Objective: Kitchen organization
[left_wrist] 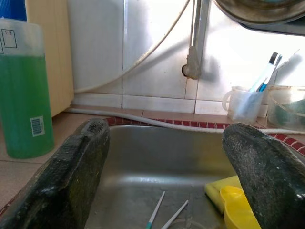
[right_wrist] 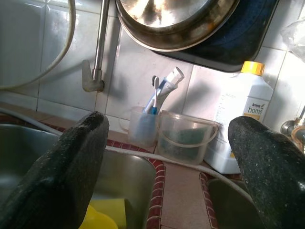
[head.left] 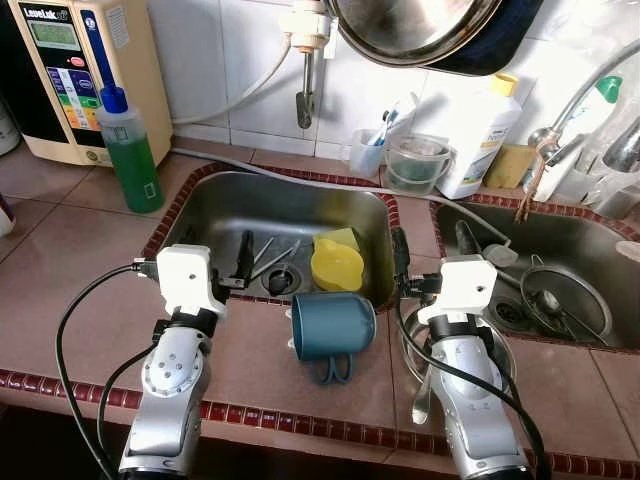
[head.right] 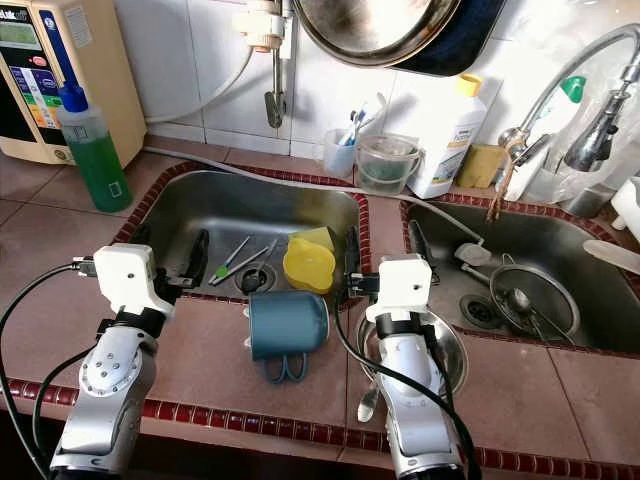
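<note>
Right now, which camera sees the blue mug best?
The left eye view: the blue mug lies on its side on the counter by the sink's front edge, whole, handle toward the robot, between the left gripper and right gripper. The right eye view shows it just as fully. The wrist views look past it toward the wall.

water ioniser (head.left: pixel 75 70) back left on counter | tap (head.left: pixel 305 60) on tiled wall | white hose (head.left: pixel 300 180) behind sink
</note>
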### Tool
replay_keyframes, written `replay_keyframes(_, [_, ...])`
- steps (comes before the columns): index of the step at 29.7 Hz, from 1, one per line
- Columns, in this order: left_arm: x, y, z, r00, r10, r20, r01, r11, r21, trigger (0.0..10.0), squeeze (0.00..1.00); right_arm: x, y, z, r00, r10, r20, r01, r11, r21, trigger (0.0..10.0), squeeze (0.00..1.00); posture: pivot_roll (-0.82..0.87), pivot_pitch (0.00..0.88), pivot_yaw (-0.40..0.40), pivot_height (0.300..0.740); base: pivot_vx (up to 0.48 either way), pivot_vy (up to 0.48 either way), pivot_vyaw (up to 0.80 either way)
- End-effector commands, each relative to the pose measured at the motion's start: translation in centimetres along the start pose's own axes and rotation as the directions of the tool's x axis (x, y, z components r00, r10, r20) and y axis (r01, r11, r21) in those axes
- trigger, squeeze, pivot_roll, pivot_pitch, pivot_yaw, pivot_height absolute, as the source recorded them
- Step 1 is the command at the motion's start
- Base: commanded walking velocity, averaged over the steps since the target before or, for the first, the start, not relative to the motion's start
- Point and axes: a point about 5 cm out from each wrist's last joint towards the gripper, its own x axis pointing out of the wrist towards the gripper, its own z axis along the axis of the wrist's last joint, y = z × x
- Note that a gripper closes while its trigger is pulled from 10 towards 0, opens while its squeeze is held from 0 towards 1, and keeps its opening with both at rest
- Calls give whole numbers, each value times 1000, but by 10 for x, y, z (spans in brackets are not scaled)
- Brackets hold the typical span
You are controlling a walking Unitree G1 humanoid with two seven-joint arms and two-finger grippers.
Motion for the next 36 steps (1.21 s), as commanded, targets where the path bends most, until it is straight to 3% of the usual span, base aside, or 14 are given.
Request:
replay_keyframes(1, [0, -4, 4, 1000, -24, 13, 24, 1000, 1, 10000, 0, -1, -1, 1, 1000, 4, 8, -4, 1000, -8, 10000, 0, -109, 0, -49, 740, -270, 0, 0])
replay_keyframes(15, [-1, -5, 3, 999, -38, 7, 38, 999, 8, 10000, 0, -3, 2, -1, 1000, 16, 3, -16, 1000, -6, 10000, 0, -106, 0, -47, 740, -269, 0, 0])
replay_keyframes(36, [-4, -9, 5, 997, -70, 14, 70, 998, 2, 10000, 0, -7, 4, -2, 1000, 28, -3, -28, 999, -20, 10000, 0, -106, 0, -46, 740, 0, 0, 0])
